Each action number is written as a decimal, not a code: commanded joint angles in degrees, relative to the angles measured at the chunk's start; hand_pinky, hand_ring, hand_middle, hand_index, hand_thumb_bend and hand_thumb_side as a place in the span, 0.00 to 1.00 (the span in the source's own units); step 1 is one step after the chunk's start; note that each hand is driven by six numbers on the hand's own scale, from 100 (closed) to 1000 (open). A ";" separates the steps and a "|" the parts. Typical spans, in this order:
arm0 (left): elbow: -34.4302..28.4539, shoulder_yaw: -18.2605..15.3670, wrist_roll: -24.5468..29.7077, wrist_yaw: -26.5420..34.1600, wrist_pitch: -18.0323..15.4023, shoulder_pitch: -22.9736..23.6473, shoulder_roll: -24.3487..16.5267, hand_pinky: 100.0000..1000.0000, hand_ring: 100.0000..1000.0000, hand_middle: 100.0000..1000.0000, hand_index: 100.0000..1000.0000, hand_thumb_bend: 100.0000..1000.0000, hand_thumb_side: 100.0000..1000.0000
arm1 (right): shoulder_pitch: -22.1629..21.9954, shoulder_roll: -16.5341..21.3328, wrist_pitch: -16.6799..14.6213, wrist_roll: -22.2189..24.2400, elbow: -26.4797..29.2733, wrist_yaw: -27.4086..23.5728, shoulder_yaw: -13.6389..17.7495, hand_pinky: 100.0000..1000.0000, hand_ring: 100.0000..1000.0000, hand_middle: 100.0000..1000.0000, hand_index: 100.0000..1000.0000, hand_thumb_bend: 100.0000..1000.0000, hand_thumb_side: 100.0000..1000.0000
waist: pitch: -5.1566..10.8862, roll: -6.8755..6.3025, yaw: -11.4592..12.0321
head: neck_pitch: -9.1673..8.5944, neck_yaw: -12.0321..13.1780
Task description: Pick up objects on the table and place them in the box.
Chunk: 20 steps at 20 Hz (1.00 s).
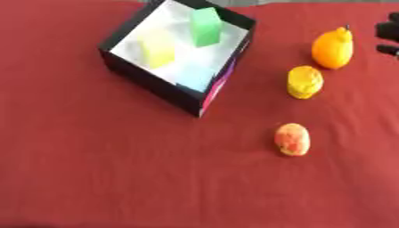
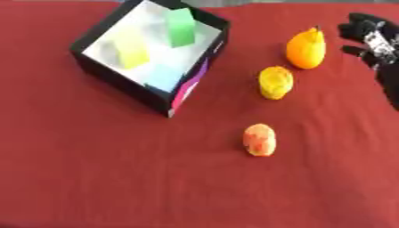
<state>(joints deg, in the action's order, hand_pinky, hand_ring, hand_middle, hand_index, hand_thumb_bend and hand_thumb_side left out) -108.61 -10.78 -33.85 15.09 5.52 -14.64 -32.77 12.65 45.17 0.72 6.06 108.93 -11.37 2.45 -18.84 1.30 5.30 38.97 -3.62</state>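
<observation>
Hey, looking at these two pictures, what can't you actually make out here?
- Right hand: cut off by the right edge in the left eye view; blur hides whether it is open or shut.
- Left hand: in no view.
- Box: its near walls hide part of the floor.
- Pale blue item in the box: blurred, shape unclear.

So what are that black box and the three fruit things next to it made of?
The black box looks like thin cardboard: flat sharp-edged walls, white inside, a printed coloured stripe at one corner. The orange pear-shaped fruit looks smooth and yellower toward the stem, probably plastic or foam. The yellow piece and the orange-red mottled piece look matte, likely toy fruit too, though the material can't be settled.
</observation>
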 commanded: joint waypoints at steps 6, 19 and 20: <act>-0.09 -0.36 0.40 0.34 0.16 -0.35 -0.77 0.76 0.72 0.70 0.79 0.20 0.55 | -0.33 9.12 -3.32 5.49 5.64 11.35 -4.66 0.86 0.89 0.78 0.87 0.00 0.40 | 1.16 0.46 -0.21 | -1.16 -0.16; -0.15 0.41 0.99 -0.49 1.03 -0.12 -0.23 0.76 0.72 0.69 0.78 0.19 0.55 | 1.42 10.12 -5.35 11.72 5.67 25.20 -11.90 0.75 0.72 0.70 0.84 0.00 0.27 | 1.40 0.89 0.26 | -0.70 -1.23; -0.10 0.44 0.97 -0.43 1.05 -0.10 -0.19 0.76 0.72 0.69 0.77 0.19 0.55 | 1.56 10.02 -5.08 11.99 5.67 26.33 -12.36 0.74 0.70 0.69 0.83 0.00 0.23 | 1.40 0.89 0.28 | -0.59 -1.28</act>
<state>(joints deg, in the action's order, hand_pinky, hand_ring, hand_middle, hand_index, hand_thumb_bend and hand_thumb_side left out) -107.99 -10.04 -32.89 14.68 6.49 -14.58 -31.82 13.65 53.26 -4.45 17.60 113.34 13.37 -9.94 -18.82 2.26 5.53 38.54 -4.68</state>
